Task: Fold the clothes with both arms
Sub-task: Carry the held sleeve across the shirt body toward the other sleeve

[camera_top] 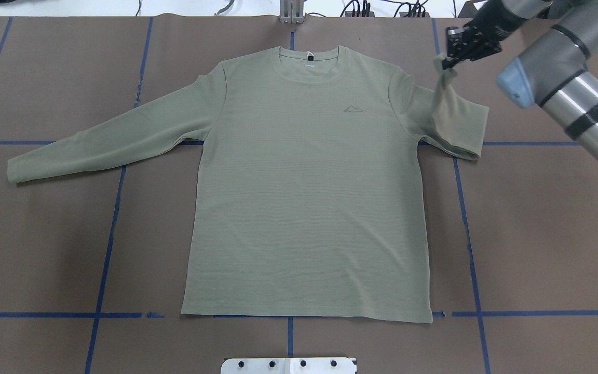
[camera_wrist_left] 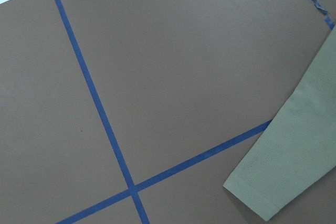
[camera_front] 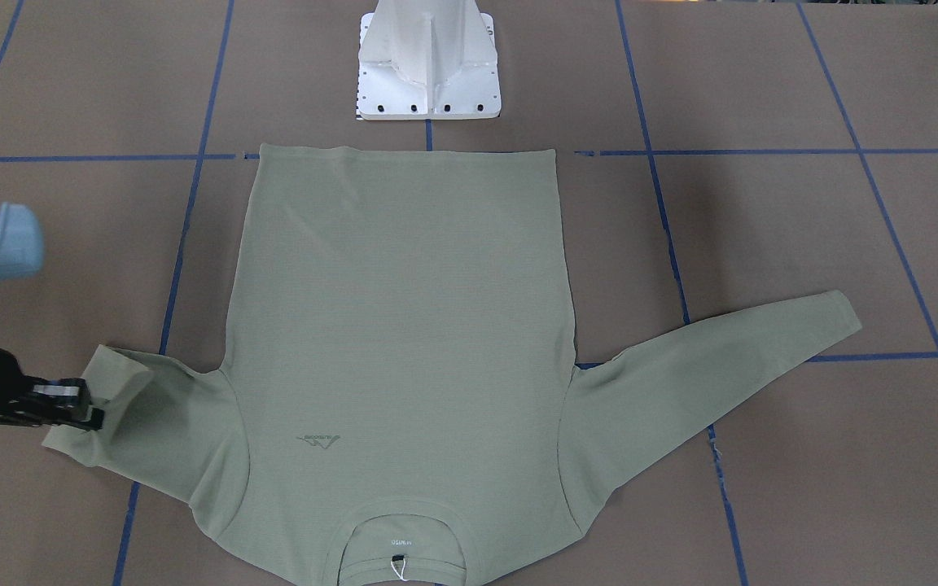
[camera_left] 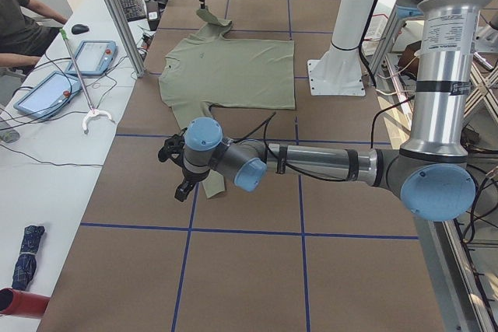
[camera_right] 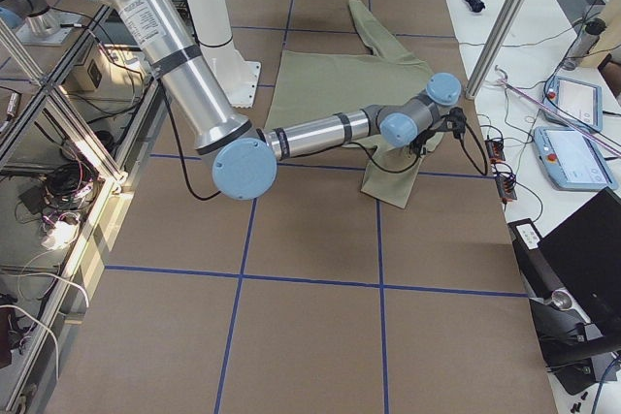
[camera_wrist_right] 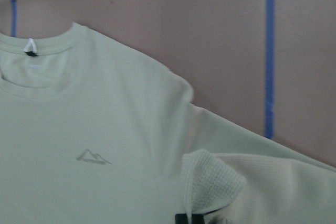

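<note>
sage waffle-knit shirt (camera_top: 304,182) flat; right gripper (camera_top: 449,59) clamped on lifted ribbed cuff (camera_top: 443,72); left gripper (camera_left: 184,186) open and empty.

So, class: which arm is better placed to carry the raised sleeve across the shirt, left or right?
Right. The right gripper is shut on that cuff, which is lifted and doubled over its sleeve. The left gripper hangs above the opposite cuff, which lies flat.
</note>
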Tool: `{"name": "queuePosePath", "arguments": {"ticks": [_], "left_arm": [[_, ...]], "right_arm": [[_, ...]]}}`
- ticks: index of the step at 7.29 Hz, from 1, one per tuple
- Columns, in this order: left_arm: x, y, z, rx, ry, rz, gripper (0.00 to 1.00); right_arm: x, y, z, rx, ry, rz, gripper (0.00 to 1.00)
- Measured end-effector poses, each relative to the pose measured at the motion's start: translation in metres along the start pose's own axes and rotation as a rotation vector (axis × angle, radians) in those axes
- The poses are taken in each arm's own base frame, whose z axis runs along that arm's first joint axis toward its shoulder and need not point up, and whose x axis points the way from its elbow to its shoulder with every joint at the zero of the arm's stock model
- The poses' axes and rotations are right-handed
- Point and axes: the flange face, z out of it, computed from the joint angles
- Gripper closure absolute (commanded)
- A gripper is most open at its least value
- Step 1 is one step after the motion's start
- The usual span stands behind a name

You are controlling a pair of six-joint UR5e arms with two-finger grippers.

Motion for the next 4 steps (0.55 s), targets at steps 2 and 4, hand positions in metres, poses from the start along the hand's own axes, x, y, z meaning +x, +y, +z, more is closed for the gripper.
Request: {"name": "queuePosePath", "arguments": {"ticks": [2,4], "left_arm": [[0.0,0.0,0.0,0.0,0.0,0.001,0.0],[0.0,0.001,0.0,0.0,-0.001,-0.001,0.0]], "right_arm": [[-0.17,-0.01,0.001,0.102,-0.027,-0.005,1.0],[-0.33,0.025,0.022,0.189,-0.059,-0.023,1.0]]}}
